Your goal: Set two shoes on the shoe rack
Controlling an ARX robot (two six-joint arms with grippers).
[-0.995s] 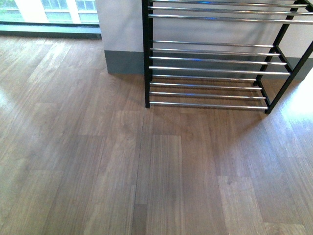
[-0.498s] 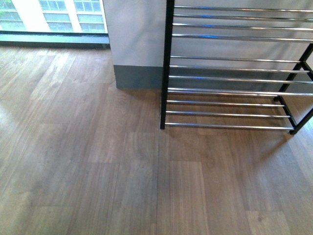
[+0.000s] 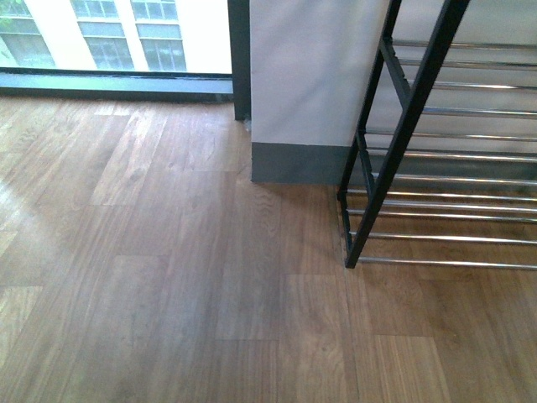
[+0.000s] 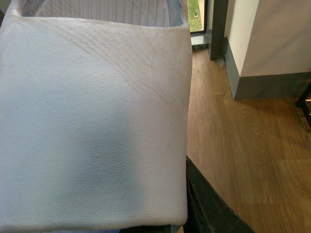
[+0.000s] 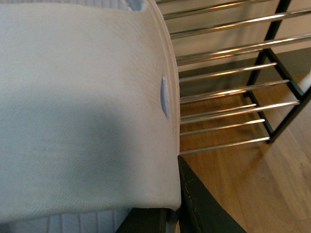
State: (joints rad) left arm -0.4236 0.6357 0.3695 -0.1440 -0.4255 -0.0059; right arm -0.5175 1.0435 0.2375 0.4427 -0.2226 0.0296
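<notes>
A pale blue slide fills most of the left wrist view, its broad strap close to the lens, with my left gripper shut on it. Only one dark finger shows beside the strap. In the right wrist view a second pale blue slide covers the left part, held by my shut right gripper. Behind it stands the shoe rack, black-framed with chrome bars. The front view shows the shoe rack at the right edge, its tiers bare where visible. Neither arm appears there.
A white wall corner with a grey skirting stands just left of the rack. A window with a dark sill runs along the back left. Wooden floor spreads across the front and left.
In the front view the rack has slid from the centre toward the right edge, and more of the window and wall corner has come into sight.
</notes>
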